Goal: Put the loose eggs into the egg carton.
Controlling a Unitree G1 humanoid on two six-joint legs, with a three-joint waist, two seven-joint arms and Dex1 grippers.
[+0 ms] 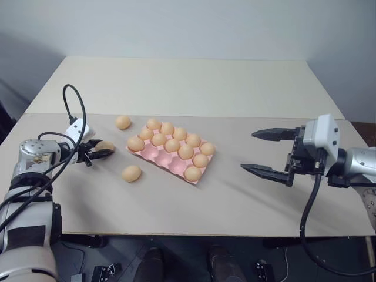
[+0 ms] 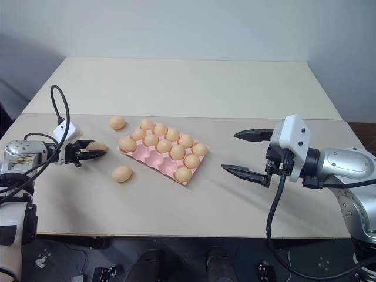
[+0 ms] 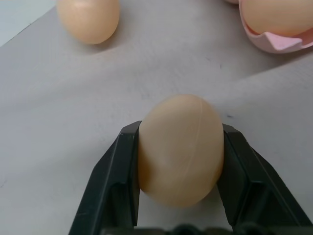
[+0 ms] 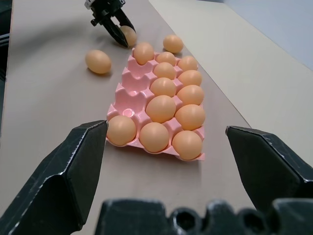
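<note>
Both left jaws press the sides of one loose egg [image 3: 180, 149] on the table [image 1: 176, 205]; right jaws gape wide, empty.

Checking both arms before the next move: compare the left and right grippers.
The left gripper has its fingers closed on a loose egg lying on the table; the right gripper is wide open and holds nothing. The left one sits low, beside the carton; the right one hangs above the table, apart from the carton. Both have two black fingers and point toward the carton.
</note>
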